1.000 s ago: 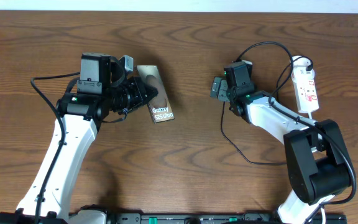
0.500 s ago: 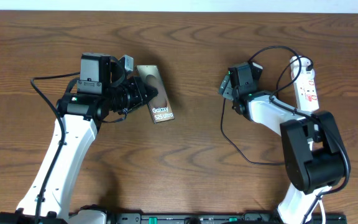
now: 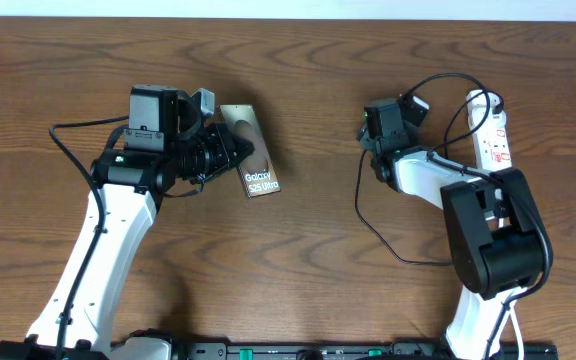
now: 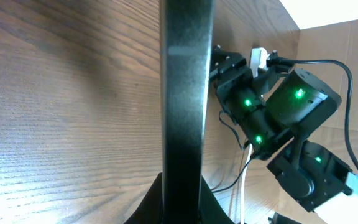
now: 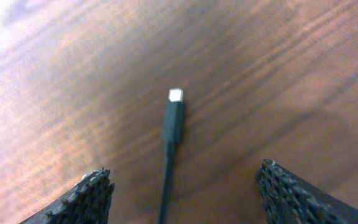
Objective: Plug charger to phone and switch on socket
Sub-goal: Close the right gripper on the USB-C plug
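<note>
left gripper (image 3: 236, 151) closed around phone (image 3: 257, 179) left of centre, right gripper (image 5: 184, 177) spread wide and empty, charger (image 5: 173, 121) tip between its fingers, socket (image 3: 493, 135) upper right

one phone (image 3: 240, 124), one charger (image 5: 173, 123), one socket (image 3: 492, 135)

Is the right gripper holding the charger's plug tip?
No, the charger tip lies free on the table between the open fingers of the right gripper.

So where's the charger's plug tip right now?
The plug tip lies on the table, between the fingers of the open right gripper, right wrist view.
</note>
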`<state>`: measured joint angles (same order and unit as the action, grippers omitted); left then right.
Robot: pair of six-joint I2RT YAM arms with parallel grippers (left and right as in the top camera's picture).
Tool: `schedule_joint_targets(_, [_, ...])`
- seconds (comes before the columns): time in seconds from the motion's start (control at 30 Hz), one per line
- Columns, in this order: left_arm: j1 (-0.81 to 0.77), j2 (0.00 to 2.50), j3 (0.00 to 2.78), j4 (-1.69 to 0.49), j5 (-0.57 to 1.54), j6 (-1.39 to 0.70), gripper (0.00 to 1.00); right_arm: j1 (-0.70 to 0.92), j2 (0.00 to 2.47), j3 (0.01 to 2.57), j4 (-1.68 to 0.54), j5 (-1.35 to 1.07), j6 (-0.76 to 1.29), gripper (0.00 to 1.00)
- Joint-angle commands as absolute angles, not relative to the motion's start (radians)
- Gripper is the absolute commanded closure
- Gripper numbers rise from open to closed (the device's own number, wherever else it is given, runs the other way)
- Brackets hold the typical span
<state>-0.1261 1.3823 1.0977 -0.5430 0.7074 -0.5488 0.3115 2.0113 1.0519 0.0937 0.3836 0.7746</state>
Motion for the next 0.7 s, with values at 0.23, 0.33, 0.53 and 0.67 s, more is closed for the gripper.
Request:
schedule_joint_targets(0.23, [-0.125,1.373,1.117,-0.538,0.721,-0.532,0.93,0.350,2.120,1.034,0.119,0.314,0.698,0.57])
schedule_joint_targets(0.33, [-0.125,1.373,1.117,-0.538,0.722,-0.532,0.92,0.377,2.140,1.034,0.113,0.315,0.659,0.79])
schedule_joint_targets(0.53, [-0.125,1.373,1.117,-0.538,0.722,-0.532,0.92,0.440,2.130,1.041,0.075,0.267,0.485,0.97])
schedule_joint_targets(0.67, [-0.125,1.373,1.117,-0.542,0.722,-0.532,0.93,0.484,2.088,1.059,-0.092,0.260,0.454,0.99])
